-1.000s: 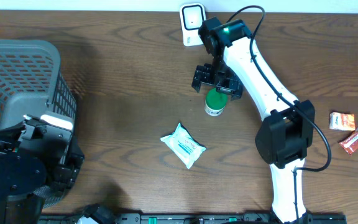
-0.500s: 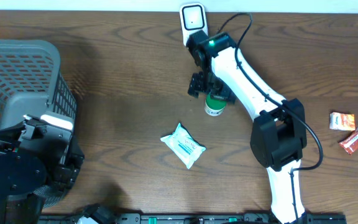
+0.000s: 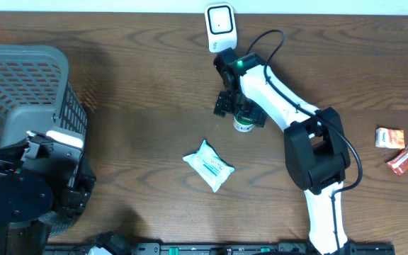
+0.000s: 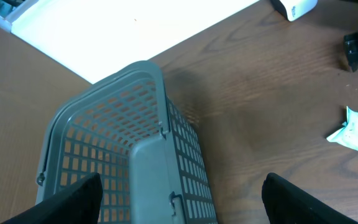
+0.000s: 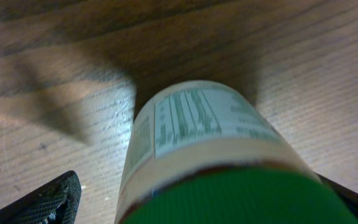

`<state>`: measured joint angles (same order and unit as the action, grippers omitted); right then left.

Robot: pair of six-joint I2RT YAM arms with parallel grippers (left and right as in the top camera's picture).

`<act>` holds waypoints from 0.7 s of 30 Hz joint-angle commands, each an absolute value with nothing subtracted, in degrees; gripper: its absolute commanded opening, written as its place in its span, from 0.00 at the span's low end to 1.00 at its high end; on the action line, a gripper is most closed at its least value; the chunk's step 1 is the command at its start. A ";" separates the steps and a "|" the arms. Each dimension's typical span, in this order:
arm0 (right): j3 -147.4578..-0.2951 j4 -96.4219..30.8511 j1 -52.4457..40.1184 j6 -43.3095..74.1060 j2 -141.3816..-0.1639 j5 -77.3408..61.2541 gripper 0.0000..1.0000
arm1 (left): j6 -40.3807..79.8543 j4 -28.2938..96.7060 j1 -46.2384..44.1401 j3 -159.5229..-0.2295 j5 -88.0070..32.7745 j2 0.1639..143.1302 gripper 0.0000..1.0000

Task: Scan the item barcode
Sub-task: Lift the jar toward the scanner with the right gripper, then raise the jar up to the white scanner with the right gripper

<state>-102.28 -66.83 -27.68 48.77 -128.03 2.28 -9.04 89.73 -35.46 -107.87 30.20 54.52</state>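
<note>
The brown wooden table (image 3: 140, 106) looks as it did a second ago, and the grey basket (image 3: 20, 92) sits unmoved at its left end. The left gripper (image 4: 179, 202) hangs over the basket with its jaws spread wide, holding nothing and unchanged.

The right gripper has moved straight down. A second ago the right gripper (image 3: 239, 112) was higher up, above the bottle. Now it has come down over the bottle, its jaws fully apart on either side and not closed on it.

The wipes packet (image 3: 209, 165) lies where it was, nearer the front edge. The green-lidded bottle (image 5: 210, 137) stands upright in about the same spot, its lid now mostly hidden from overhead. The white scanner (image 3: 220, 21) and two snack packets (image 3: 389, 137) have not shifted.
</note>
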 commanded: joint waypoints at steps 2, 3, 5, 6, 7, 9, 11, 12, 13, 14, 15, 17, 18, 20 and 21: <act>-100.88 -65.49 -26.06 48.60 -128.07 0.47 0.94 | -9.19 89.73 -35.44 -107.83 30.68 54.17 0.82; -100.75 -65.30 -26.06 48.58 -128.07 0.51 0.94 | -9.19 89.73 -35.44 -107.83 30.68 54.17 0.82; -100.42 -64.64 -26.06 48.10 -128.07 0.51 0.93 | -9.19 89.73 -35.44 -107.83 30.68 54.17 0.82; -100.31 -64.47 -26.06 47.90 -128.07 0.49 0.92 | -9.19 89.76 -35.44 -107.83 30.68 54.17 0.82; -100.25 -64.47 -26.06 47.90 -128.07 0.49 0.91 | -9.19 89.73 -35.44 -107.83 30.68 54.17 0.83; -100.01 -64.31 -26.09 47.90 -128.07 0.49 0.89 | -9.19 89.76 -35.44 -107.83 30.68 54.17 0.82; -99.53 -63.53 -26.20 47.70 -128.07 0.49 0.90 | -9.19 89.76 -35.44 -107.83 30.70 54.17 0.82; -99.00 -62.78 -26.20 47.70 -128.09 0.47 0.91 | -9.19 89.73 -35.44 -107.83 30.70 54.17 0.82; -98.50 -62.13 -26.20 47.70 -128.09 0.30 0.93 | -9.19 89.73 -35.44 -107.83 30.68 54.17 0.82; -97.91 -61.43 -26.20 47.70 -128.09 -0.19 0.95 | -9.19 89.76 -35.44 -107.83 30.70 54.17 0.82; -97.25 -60.80 -26.17 47.70 -128.11 -0.84 0.99 | -9.19 89.76 -35.44 -107.83 30.68 54.17 0.82; -96.44 -60.20 -26.17 47.72 -128.18 -1.02 0.99 | -9.19 89.76 -35.44 -107.83 30.68 54.17 0.82; -96.12 -59.94 -26.20 47.70 -128.18 -1.02 0.99 | -9.19 89.76 -35.44 -107.83 30.68 54.17 0.82; -95.81 -59.90 -26.20 47.51 -128.18 -1.13 0.97 | -9.19 89.76 -35.44 -107.83 30.68 54.17 0.82; -95.81 -59.96 -26.20 47.51 -128.18 -1.28 0.91 | -9.19 89.76 -35.44 -107.83 30.68 54.17 0.82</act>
